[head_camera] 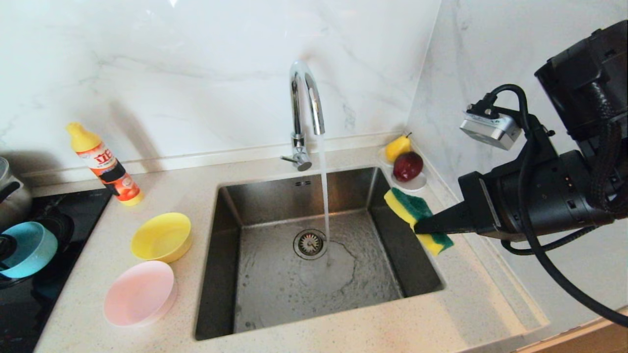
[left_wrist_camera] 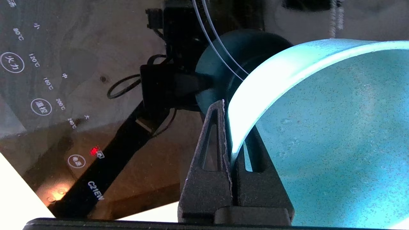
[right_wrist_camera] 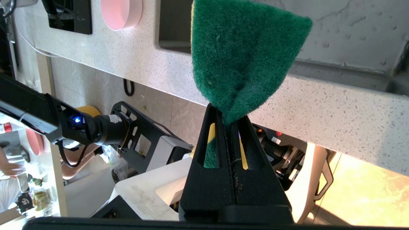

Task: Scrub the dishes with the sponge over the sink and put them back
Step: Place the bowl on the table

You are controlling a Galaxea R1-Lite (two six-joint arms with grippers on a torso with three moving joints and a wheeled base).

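My left gripper (left_wrist_camera: 231,127) is shut on the rim of the teal-blue bowl (left_wrist_camera: 335,143). That bowl (head_camera: 27,247) hangs tilted above the black cooktop (head_camera: 29,304) at the far left. The yellow bowl (head_camera: 162,237) and the pink bowl (head_camera: 141,293) stand upright on the counter left of the sink (head_camera: 274,279). At the sink's right rim my right gripper (head_camera: 422,228) is shut on the sponge (head_camera: 417,220), green face on yellow foam. The right wrist view shows the sponge (right_wrist_camera: 243,54) pinched and folded between the fingers (right_wrist_camera: 211,143). Water runs from the faucet (head_camera: 304,98) beside the drain (head_camera: 310,243).
A yellow and orange detergent bottle (head_camera: 105,166) stands near the back wall. A white saucer with fruit (head_camera: 407,169) sits in the back right corner. A steel pot (head_camera: 12,193) stands at the left edge. The marble side wall runs close behind my right arm.
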